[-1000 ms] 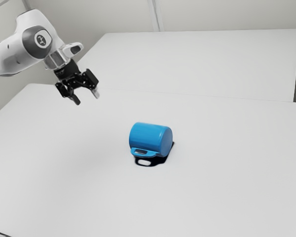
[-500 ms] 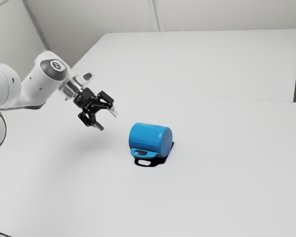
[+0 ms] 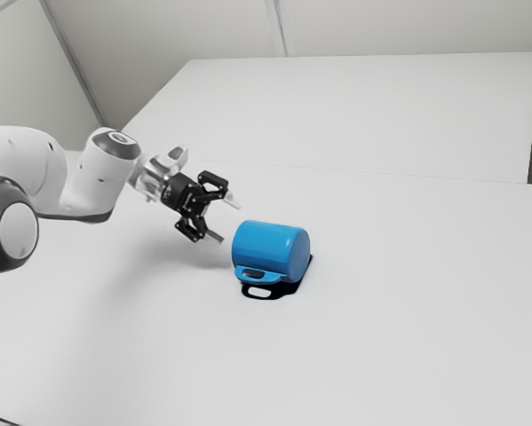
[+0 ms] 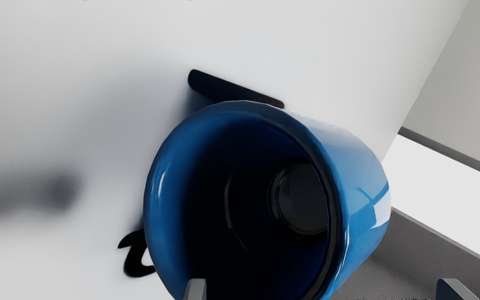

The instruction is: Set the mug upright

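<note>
At the exterior view's left, the white arm [image 3: 101, 182] reaches toward the right, over the table [image 3: 399, 328]. Next comes the black gripper [image 3: 227, 220], which is open, its two fingers [image 4: 196, 290] standing well apart and holding nothing. Just beside it, further to the right, the blue mug [image 3: 270, 248] is lying on its side upon the table. Its mouth is turned to the gripper, its base is facing the exterior view's right.
</note>
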### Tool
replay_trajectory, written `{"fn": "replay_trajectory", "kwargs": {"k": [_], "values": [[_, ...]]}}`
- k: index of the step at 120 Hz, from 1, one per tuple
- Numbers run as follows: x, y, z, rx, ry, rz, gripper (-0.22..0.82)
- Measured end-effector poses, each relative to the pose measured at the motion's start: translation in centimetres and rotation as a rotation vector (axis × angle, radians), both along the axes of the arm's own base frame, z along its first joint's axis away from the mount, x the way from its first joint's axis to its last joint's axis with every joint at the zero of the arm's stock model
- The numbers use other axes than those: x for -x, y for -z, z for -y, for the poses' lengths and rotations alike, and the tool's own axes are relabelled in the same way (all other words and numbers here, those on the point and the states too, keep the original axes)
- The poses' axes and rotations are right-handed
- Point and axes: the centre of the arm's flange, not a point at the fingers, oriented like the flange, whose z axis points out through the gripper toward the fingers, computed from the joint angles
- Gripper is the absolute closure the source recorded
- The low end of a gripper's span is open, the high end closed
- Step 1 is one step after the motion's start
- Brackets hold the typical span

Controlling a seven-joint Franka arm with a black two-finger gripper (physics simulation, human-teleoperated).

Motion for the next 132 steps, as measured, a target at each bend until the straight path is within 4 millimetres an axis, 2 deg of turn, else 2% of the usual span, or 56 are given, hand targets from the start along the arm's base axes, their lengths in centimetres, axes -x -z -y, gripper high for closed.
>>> {"fn": "replay_trajectory", "kwargs": {"k": [29, 74, 78, 93, 102, 115, 132], "values": [[-0.5, 1.8, 1.4, 0.056, -0.021, -0.009, 0.00], [-1.1, 2.5, 4.1, 0.096, -0.031, 0.003, 0.00], [-1.2, 2.4, 4.3, 0.094, -0.030, 0.006, 0.06], [-1.4, 2.4, 4.3, 0.085, -0.032, 0.009, 0.40], [-1.4, 2.3, 4.4, 0.082, -0.032, 0.010, 0.54], [-1.9, 1.7, 4.8, 0.075, -0.027, 0.022, 0.64], [-2.5, 0.7, 5.3, 0.067, -0.022, 0.042, 0.69]]}}
